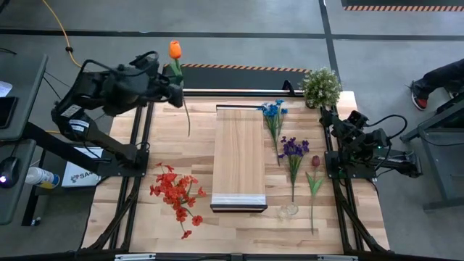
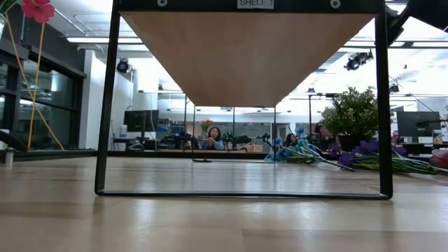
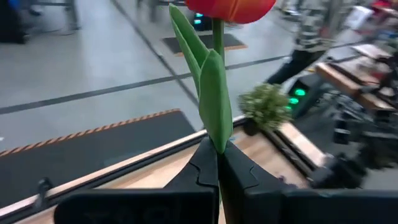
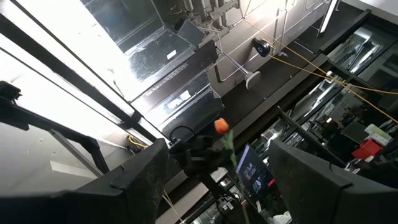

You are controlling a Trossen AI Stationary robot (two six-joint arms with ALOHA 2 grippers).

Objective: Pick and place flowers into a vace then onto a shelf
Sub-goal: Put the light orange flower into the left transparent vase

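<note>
Left gripper (image 1: 176, 93), clamped on the stem of the orange tulip (image 1: 175, 49), holds it off the desk (image 1: 145, 225) beyond the shelf's (image 1: 238, 156) far left corner, with the clear vase (image 1: 288, 210) just past the shelf's near right corner. The long stem could sway and miss the vase's narrow mouth or tip it. Right gripper (image 4: 217, 180) waits with fingers apart, right of the shelf.

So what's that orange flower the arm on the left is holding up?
It's an artificial-looking orange tulip: orange-red head, long green leaves, thin green stem. The left gripper is shut on the stem just below the leaves, holding it lifted off the table at the far left corner, stem trailing down. Nothing else touches it.
</note>
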